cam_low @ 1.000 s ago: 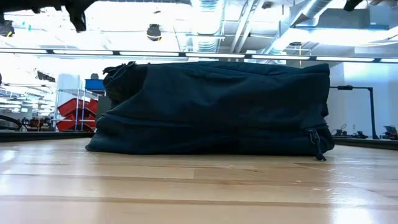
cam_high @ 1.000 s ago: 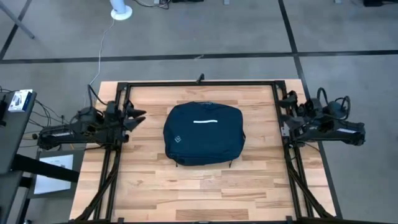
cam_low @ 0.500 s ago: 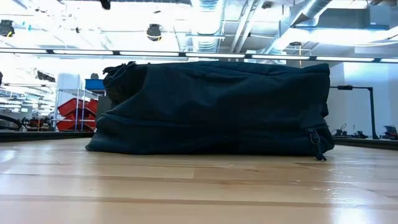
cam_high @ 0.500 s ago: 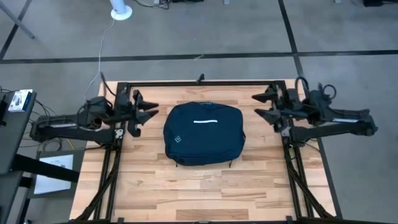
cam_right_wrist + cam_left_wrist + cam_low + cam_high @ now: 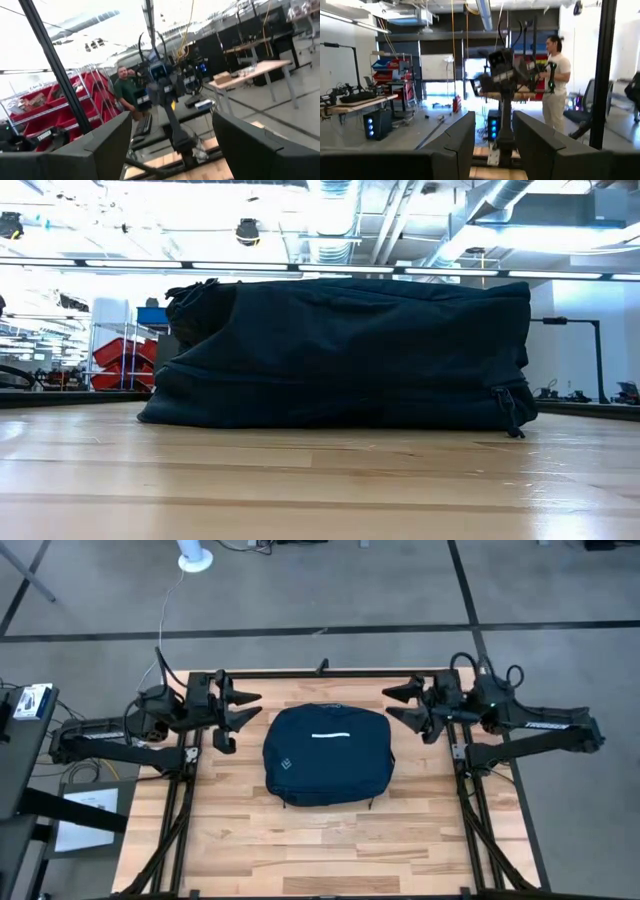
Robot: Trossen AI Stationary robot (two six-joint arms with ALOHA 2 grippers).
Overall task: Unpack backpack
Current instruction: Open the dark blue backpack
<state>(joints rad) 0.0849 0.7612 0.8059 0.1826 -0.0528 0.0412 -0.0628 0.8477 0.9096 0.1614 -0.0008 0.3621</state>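
Dark navy backpack (image 5: 328, 755) lying flat near the middle of the wooden table (image 5: 320, 850), white stripe and small diamond logo facing up. From table height, same backpack (image 5: 340, 355) bulging and closed, a zipper pull hanging at its lower corner, resting directly on the planks (image 5: 320, 480).

Left gripper (image 5: 247, 708) raised just off the bag's left upper side, fingers parted, nothing between them, not touching the fabric. Own wrist camera confirming: two dark fingers (image 5: 465, 140) apart with a clear gap, looking across at the opposite arm.

Right gripper (image 5: 396, 704) mirrored off the bag's right upper side, fingers spread wide and bare, likewise clear of the backpack. Own wrist camera showing both dark fingers (image 5: 107, 145) well apart, open space between.

Black metal frame (image 5: 320, 673) bordering the table on the far edge and both sides.

Beyond the table: a person in a white shirt (image 5: 555, 82) standing in the room behind; another person in a green shirt (image 5: 124, 90) beside red storage shelves (image 5: 47, 112). Grey floor around the table, a white round base (image 5: 195, 560) at the far side.
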